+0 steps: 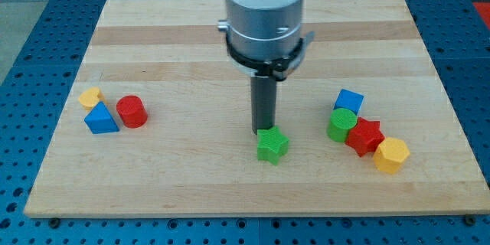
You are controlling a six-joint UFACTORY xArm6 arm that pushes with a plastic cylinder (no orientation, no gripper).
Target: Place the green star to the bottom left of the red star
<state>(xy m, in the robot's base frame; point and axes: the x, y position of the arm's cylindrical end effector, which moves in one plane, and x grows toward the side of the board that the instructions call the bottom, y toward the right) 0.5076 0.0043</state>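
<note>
The green star lies on the wooden board at lower centre. My tip stands right at the star's upper left edge, touching or almost touching it. The red star lies at the view's right, well to the right of the green star and at about the same height. A green cylinder touches the red star's upper left side.
A blue cube sits above the green cylinder. A yellow hexagon sits at the red star's lower right. At the view's left lie a yellow block, a blue triangle and a red cylinder.
</note>
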